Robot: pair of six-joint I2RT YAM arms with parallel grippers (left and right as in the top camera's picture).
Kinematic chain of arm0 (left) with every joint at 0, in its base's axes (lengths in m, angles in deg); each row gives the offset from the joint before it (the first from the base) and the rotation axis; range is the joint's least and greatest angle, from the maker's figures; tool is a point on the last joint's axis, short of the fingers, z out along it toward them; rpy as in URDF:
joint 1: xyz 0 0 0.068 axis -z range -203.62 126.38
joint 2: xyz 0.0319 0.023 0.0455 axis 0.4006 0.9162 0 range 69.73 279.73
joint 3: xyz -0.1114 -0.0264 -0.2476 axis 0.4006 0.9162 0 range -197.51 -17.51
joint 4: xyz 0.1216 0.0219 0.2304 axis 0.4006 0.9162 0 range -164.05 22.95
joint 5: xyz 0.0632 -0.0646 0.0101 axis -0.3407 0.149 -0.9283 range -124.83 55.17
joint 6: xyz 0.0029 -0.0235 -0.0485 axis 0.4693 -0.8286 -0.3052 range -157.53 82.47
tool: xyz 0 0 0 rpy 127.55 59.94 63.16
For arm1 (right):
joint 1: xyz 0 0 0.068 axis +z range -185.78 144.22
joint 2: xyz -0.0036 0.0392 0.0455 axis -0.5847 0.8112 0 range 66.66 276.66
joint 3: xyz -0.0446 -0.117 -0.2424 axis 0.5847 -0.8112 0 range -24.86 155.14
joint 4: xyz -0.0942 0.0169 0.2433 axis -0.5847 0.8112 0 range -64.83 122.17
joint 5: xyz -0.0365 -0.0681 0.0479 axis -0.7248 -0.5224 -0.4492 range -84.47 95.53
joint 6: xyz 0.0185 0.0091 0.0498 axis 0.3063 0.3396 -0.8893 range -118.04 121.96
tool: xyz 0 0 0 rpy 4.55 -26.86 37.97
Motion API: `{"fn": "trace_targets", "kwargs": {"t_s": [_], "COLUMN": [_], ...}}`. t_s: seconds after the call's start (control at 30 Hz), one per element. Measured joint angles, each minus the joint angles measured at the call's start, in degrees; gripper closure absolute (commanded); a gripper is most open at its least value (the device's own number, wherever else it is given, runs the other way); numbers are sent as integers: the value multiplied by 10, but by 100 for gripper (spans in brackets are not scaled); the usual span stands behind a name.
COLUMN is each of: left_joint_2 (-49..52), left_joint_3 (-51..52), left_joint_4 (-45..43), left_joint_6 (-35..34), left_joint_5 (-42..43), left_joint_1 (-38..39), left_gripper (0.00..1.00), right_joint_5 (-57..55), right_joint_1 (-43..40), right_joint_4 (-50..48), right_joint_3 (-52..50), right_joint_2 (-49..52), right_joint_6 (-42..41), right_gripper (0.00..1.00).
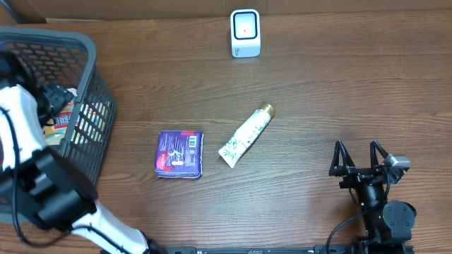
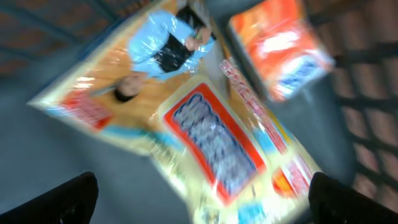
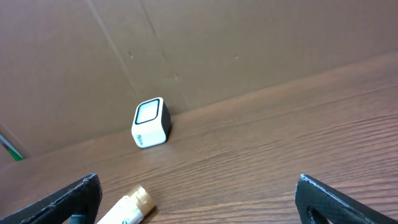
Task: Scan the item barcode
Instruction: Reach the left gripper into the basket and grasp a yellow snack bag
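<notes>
Jaws wide on both: left gripper (image 2: 199, 200) over glossy crinkled packet (image 2: 211, 143), right gripper (image 1: 357, 149) above wood-grain table (image 1: 318, 85)

A dark wood-grain table (image 1: 318, 85) runs back to a brown cardboard wall (image 3: 249, 37), with a grey mesh basket (image 1: 99, 85) standing at its left edge.
</notes>
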Motion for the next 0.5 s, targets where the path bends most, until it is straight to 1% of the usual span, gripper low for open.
{"fn": "trace_targets", "kwargs": {"t_s": [0.13, 0.17, 0.2, 0.23, 0.27, 0.4, 0.5], "left_joint_2": [68, 85, 94, 99, 100, 100, 97], "left_joint_3": [16, 16, 16, 16, 16, 10, 0], "left_joint_4": [-29, -36, -43, -50, -51, -49, -29], "left_joint_6": [-38, -47, -54, -59, -66, -70, -70], "left_joint_5": [9, 16, 24, 32, 38, 49, 49], "left_joint_1": [0, 0, 0, 0, 0, 0, 0], "left_gripper": [0, 7, 21, 50, 96, 96, 96], "right_joint_5": [0, 0, 0, 0, 0, 0, 0], "right_joint_1": [0, 0, 0, 0, 0, 0, 0], "right_joint_4": [0, 0, 0, 0, 0, 0, 0], "right_joint_3": [0, 0, 0, 0, 0, 0, 0], "right_joint_2": [0, 0, 0, 0, 0, 0, 0], "right_joint_6": [0, 0, 0, 0, 0, 0, 0], "right_gripper": [0, 0, 0, 0, 0, 0, 0]}}
